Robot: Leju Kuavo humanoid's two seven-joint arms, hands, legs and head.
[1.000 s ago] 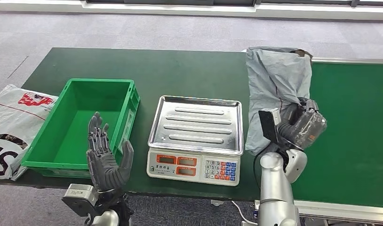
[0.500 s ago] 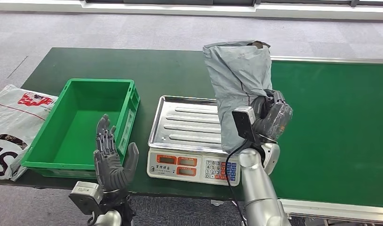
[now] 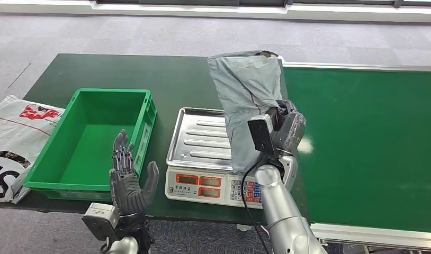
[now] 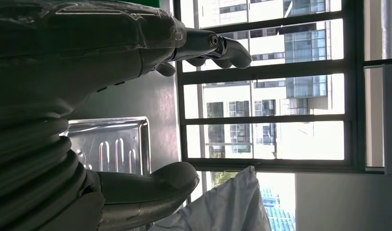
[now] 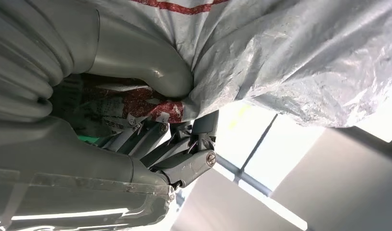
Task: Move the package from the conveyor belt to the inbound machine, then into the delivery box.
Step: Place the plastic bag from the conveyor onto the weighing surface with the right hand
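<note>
Leftward since before, our right robot hand (image 3: 283, 129) carries the package (image 3: 245, 100) over the scale tray (image 3: 203, 140).
Clutched, its long axis points toward 12 o'clock; our left robot hand (image 3: 127, 180) stays spread.

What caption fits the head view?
Right robot hand holds a grey package over the scale; left robot hand open by the green box.

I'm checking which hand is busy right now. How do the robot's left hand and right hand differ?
The right hand grips the grey package; the left hand holds nothing.
The right hand's fingers are closed on the bag; the left hand's are spread and point up.
The right hand is above the scale; the left hand is in front of the green crate.
Both are dark, many-fingered hands.
</note>
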